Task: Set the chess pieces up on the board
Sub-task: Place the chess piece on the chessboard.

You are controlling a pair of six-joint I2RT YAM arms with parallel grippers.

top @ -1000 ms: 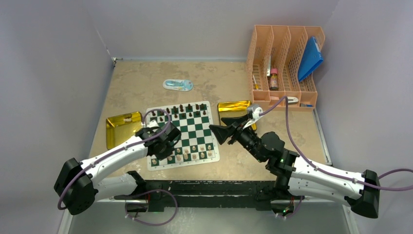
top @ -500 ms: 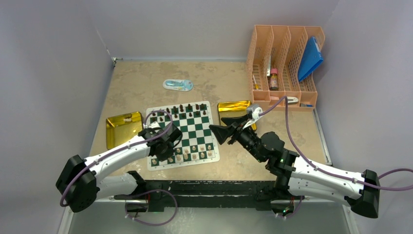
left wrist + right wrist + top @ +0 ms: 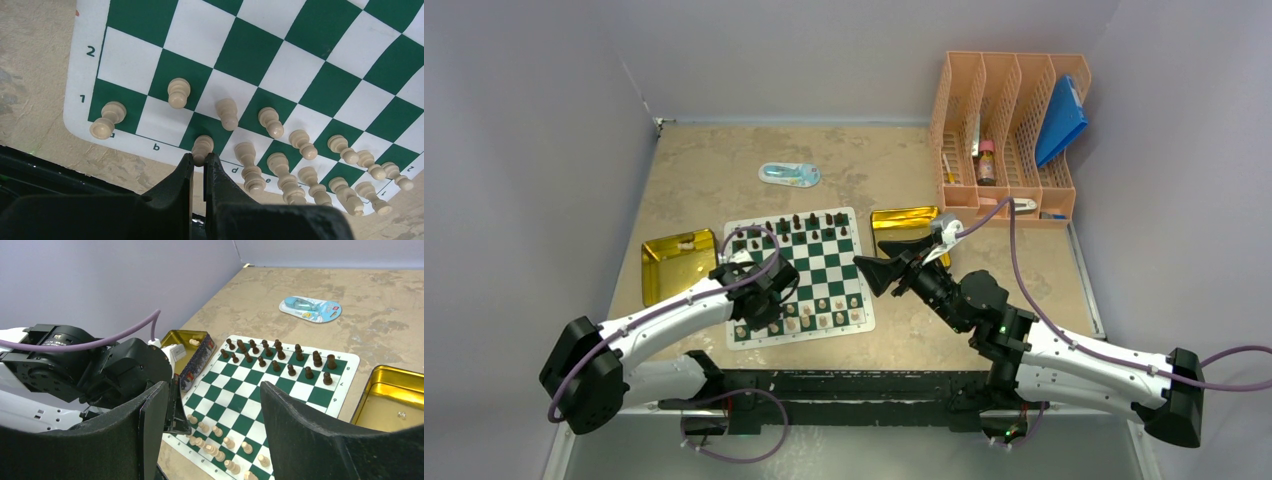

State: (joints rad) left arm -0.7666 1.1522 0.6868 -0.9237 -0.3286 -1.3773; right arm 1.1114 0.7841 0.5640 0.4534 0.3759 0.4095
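The left arm's black fingers [image 3: 185, 175] are clenching the head of a small cream chess piece [image 3: 202, 146], which seems to be resting on the near-rank square between the letters b and d of the flat green-and-white checkered board [image 3: 320, 30]. So the step in hand is seating a cream back-rank piece. The next move is calling for a clean release and a straight lift, since a tall cream neighbour [image 3: 250, 167] is standing just beside it. The right arm's black fingers [image 3: 300, 440] are hanging spread wide and holding nothing, near the board's right edge. By my count, about fourteen cream pieces are sitting on the board, seven in each near row, though the crowded end is hard to separate. The a2 and b1 squares are showing bare. One more cream piece [image 3: 194, 342] is lying in the left shiny gold rectangular tray [image 3: 664, 270], and is likely the next to fetch. A second gold tray [image 3: 904, 217] is lying right of the board. Roughly sixteen dark brown pieces [image 3: 274, 365] are filling the two far rows.
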